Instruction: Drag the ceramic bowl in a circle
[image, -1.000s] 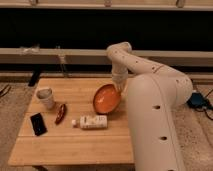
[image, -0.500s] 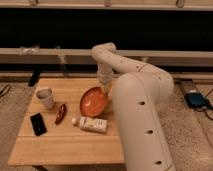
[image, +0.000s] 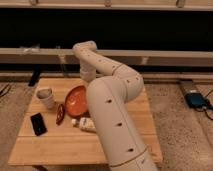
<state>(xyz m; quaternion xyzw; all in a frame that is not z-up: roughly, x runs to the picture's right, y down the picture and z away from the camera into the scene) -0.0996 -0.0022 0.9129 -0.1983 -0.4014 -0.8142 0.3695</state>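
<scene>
Fingers closed tight, tho my own forearm hides whether they pinch the rim or just press on it. My gripper (image: 88, 85) is down at the far-right edge of the ceramic bowl (image: 75, 101). Bowl sits left of centre on the table (image: 60, 147), between the cup (image: 45, 96) and my arm, w/ a white bottle (image: 86, 123) lying just in front & a dark red item (image: 60, 113) just to its left. Bowl looks tipped toward cam. To do the circle well, imo: constant height, slow even sweep, tight radius, so it slides w/o clipping bottle or cup.
</scene>
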